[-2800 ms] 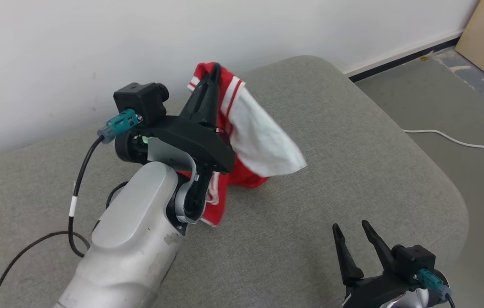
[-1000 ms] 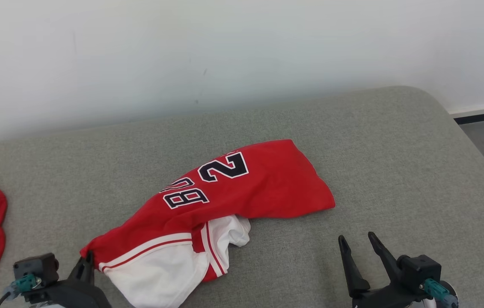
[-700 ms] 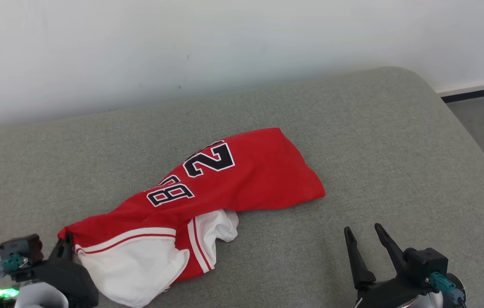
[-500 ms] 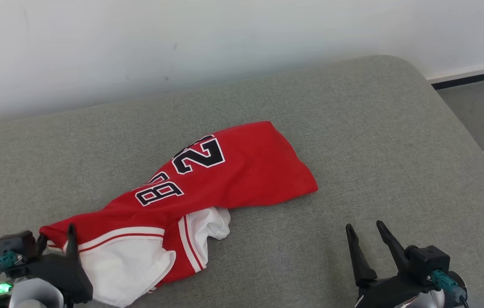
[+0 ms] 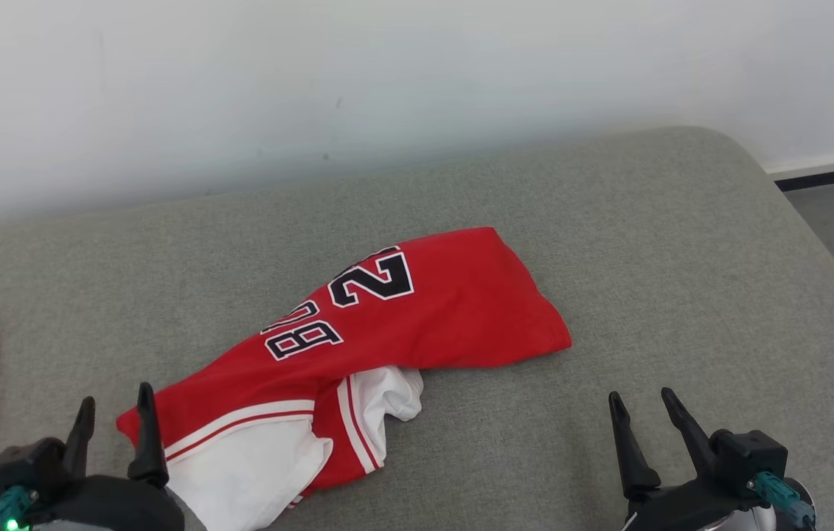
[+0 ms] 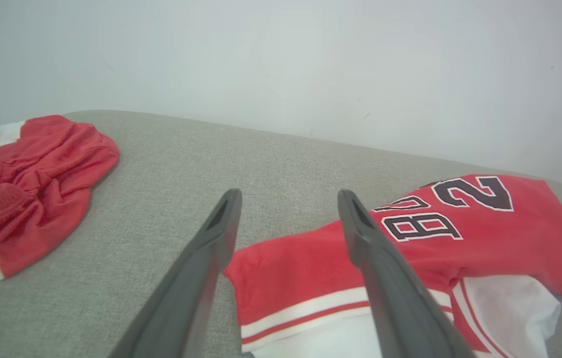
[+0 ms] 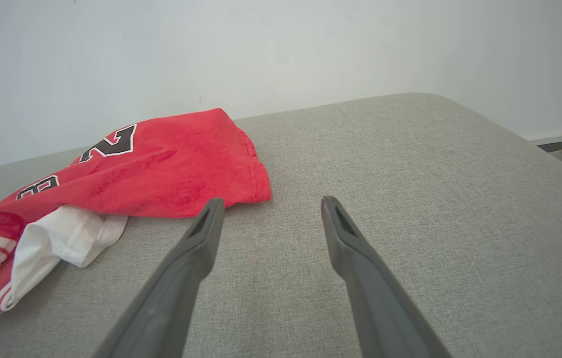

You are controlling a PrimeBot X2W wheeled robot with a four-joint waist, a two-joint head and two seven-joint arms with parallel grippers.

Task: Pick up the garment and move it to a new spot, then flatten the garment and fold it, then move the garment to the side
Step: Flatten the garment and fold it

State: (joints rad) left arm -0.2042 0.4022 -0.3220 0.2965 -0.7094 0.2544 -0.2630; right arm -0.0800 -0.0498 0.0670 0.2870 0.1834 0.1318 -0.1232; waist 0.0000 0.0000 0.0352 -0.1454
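Surface: grey cushion (image 5: 608,243); white wall (image 5: 387,74) stood at 12.
Jersey (image 5: 424,310): lay crumpled at centre.
Left gripper (image 5: 114,398): at 7, fingers wide, empty.
Right gripper (image 5: 641,398): at 5, fingers wide, empty.

Left gripper (image 5: 114,396) lower left, right gripper (image 5: 641,395) lower right, fingers (image 5: 145,435) pointing up.
Both spread wide, nothing pinched between either pair.

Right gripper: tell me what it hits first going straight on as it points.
Nothing close: the right gripper points across bare cushion toward the wall, so cushion or wall comes first; depth is unclear. The jersey lies left of that line.
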